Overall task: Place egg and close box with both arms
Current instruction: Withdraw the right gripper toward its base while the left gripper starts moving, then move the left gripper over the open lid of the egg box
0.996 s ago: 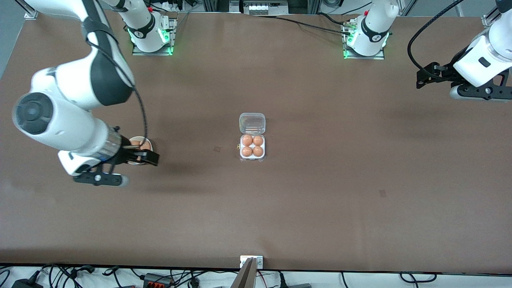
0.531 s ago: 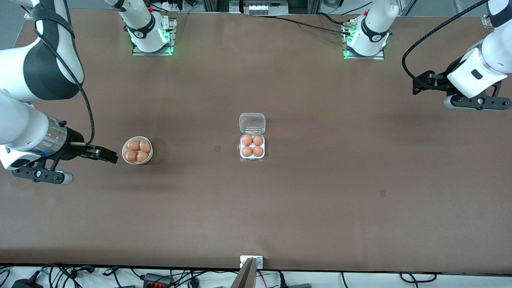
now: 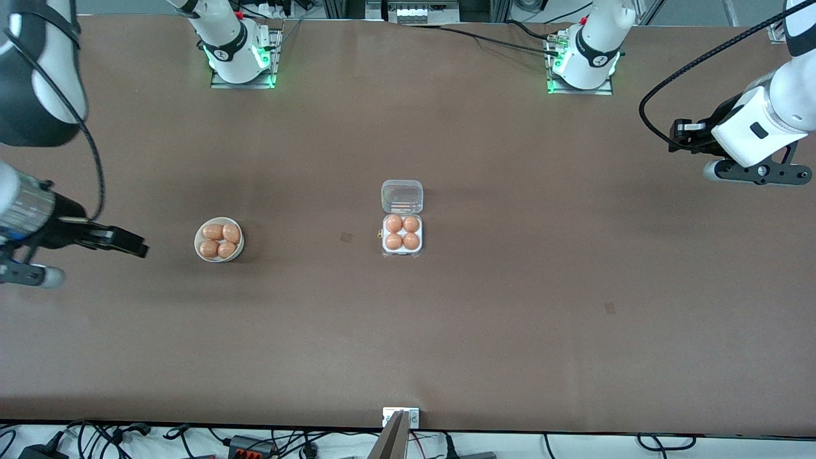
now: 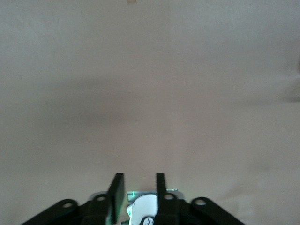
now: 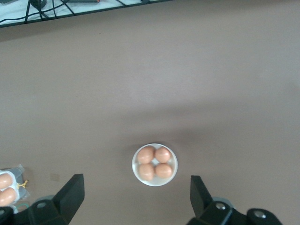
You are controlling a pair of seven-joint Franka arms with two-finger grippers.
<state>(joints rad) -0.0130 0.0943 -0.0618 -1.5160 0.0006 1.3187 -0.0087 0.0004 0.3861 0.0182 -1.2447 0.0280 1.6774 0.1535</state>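
The box sits mid-table with its clear lid open and lying flat on the side toward the robots' bases. Every cell of its white tray holds an orange-brown egg. An edge of the box also shows in the right wrist view. My right gripper is open wide and empty, up over the table beside the white bowl, toward the right arm's end; its wrist view looks down on that bowl. My left gripper hangs over the left arm's end, its fingers slightly apart and empty.
The round white bowl holds several loose eggs like those in the box. Both arm bases stand along the table's edge farthest from the front camera. Cables lie off the table's near edge.
My right gripper has drawn back from over the bowl toward the right arm's end, uncovering the bowl. My left gripper has shifted slightly. Box and eggs have not moved.
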